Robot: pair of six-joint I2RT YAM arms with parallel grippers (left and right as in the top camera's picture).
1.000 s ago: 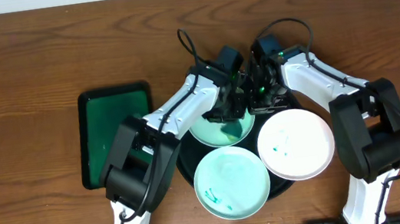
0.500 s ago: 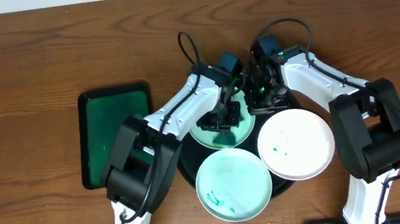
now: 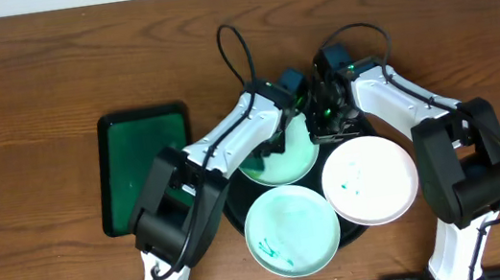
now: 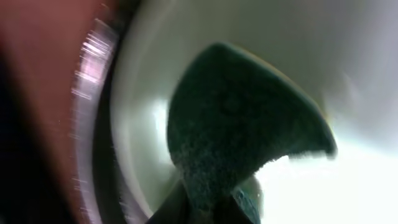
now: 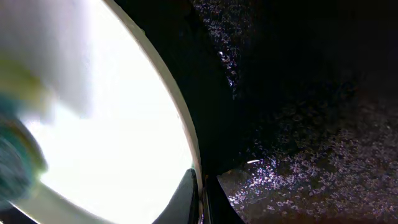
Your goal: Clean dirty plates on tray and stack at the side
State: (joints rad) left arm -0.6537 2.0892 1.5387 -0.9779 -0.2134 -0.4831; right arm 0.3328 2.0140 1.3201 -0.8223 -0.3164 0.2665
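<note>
Partly hidden plate [image 3: 288, 162], left end effector [image 4: 205, 204] pinching sponge [image 4: 242, 124], right end effector [image 5: 200, 198] pinching rim [image 5: 185, 132]

Black tray [image 3: 233, 203] mostly hidden beneath three plates [image 3: 292, 229].

There are two mint-green plates [image 3: 284, 163] [image 3: 291, 229] and one white plate [image 3: 370, 180] (three in all). There is one black tray [image 3: 231, 200], one green tray [image 3: 145, 168], one sponge [image 4: 242, 124], and two arms [image 3: 231, 142] [image 3: 390, 97].
</note>
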